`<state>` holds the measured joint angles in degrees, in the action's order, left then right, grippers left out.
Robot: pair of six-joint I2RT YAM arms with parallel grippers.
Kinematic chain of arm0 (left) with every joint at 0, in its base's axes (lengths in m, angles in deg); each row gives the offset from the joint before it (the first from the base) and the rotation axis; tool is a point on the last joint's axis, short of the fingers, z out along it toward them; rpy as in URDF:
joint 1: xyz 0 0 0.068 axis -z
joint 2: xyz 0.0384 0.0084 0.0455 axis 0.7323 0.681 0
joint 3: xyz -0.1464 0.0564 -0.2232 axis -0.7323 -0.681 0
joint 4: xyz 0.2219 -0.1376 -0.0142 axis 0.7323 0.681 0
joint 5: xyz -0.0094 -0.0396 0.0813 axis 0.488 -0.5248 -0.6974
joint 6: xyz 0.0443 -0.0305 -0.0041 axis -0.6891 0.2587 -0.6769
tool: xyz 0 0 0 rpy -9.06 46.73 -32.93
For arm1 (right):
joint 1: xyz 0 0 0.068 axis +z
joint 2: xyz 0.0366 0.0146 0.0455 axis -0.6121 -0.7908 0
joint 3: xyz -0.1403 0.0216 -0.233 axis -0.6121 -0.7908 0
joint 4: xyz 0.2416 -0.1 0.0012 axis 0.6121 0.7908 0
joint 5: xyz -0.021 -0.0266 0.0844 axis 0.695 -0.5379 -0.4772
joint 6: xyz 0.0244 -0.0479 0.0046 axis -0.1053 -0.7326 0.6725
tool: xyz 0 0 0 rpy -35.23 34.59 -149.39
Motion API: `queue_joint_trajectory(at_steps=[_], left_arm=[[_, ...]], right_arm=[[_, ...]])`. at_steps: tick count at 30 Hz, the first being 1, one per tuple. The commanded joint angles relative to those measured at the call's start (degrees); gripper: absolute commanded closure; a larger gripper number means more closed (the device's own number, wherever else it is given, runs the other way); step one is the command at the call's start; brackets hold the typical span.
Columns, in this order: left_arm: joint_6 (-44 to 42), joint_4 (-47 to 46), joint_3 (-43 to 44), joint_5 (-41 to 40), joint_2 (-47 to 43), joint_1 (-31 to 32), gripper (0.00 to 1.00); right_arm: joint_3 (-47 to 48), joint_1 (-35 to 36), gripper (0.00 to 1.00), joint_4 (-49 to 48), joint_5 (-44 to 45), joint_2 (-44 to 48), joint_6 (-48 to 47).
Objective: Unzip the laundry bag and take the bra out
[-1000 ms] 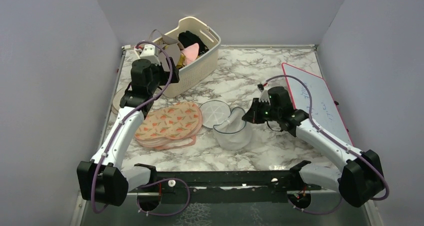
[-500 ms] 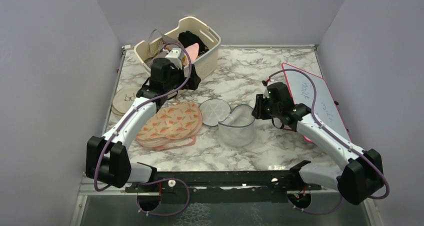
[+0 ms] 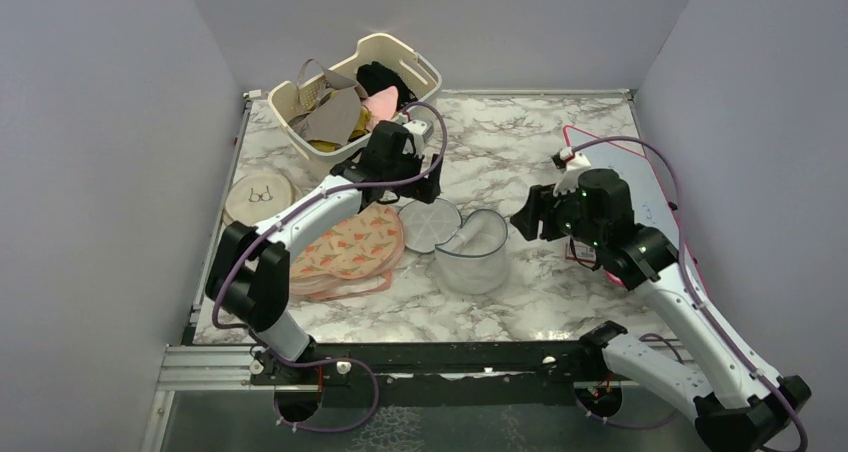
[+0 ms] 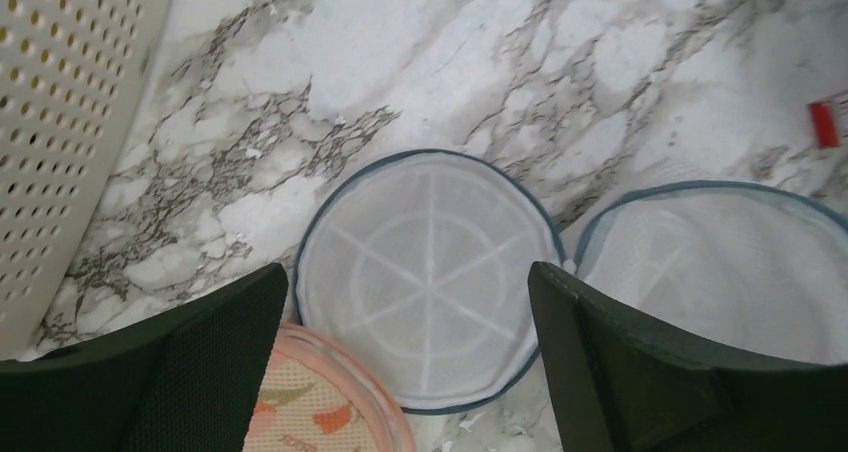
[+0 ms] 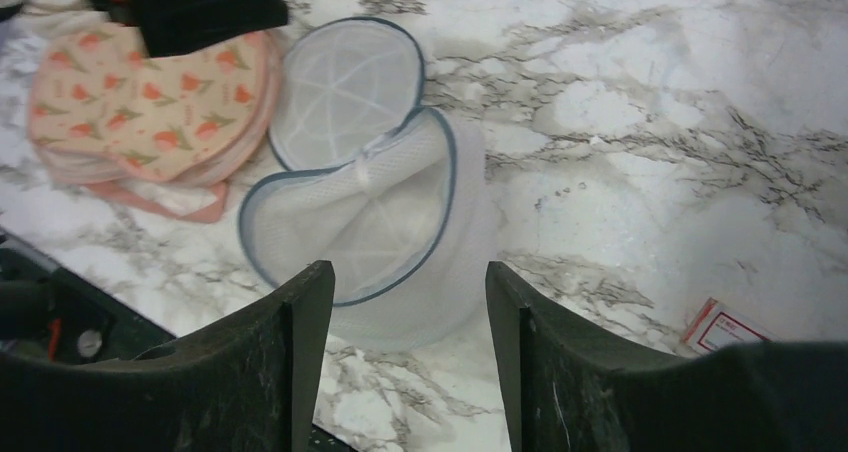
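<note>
A grey-veined marble table (image 3: 520, 142) is carrying the laundry bag (image 5: 390, 222), which is standing unzipped, its mouth gaping just below and ahead of the right gripper (image 5: 405, 272), whose jaws are standing apart and gripping nothing. The bag's round lid (image 4: 428, 277) is lying flat against the rim, directly beneath the left gripper (image 4: 405, 272), which is hovering with jaws spread wide and holding nothing. A peach patterned pouch (image 4: 330, 417) is lying by one of that gripper's fingers, with a cream perforated basket (image 4: 60, 122) sitting farther out on the same side.
</note>
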<state>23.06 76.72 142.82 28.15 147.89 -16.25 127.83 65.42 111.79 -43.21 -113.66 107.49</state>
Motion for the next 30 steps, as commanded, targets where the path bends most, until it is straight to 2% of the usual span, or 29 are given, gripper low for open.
queue_joint_trajectory(at_steps=[1, 4, 7, 10, 18, 26, 30], left_arm=[[-3.59, 7.61, 3.95, -8.94, 4.55, 0.77, 0.24], [-5.26, 10.74, 5.93, -14.20, 6.89, 1.87, 0.41], [-6.93, 11.91, 6.43, -17.86, 9.60, 1.96, 0.53], [-8.20, 11.90, 6.79, -16.25, 11.73, 1.96, 0.59], [-8.96, 13.34, 8.54, -17.13, 16.91, 1.96, 0.60], [-9.36, 13.42, 9.12, -17.17, 21.09, 1.97, 0.60], [-9.49, 13.95, 11.37, -17.28, 22.60, 1.96, 0.62]], right_arm=[[-0.78, 0.05, 0.43, 1.27, -9.03, 6.23, 1.53], [-1.75, 0.10, 0.43, 2.07, -10.61, 8.69, 2.76], [-1.60, 0.01, 0.43, 3.14, -9.67, 9.40, 2.62], [-0.36, 0.14, 0.43, 4.95, -9.38, 9.58, 2.44], [-2.11, 0.08, 0.42, 4.95, -10.45, 13.41, 1.99], [-2.86, 0.05, 0.23, 3.62, -12.83, 14.49, 0.66], [-3.43, 0.11, 0.22, 2.92, -13.08, 14.25, 0.22]])
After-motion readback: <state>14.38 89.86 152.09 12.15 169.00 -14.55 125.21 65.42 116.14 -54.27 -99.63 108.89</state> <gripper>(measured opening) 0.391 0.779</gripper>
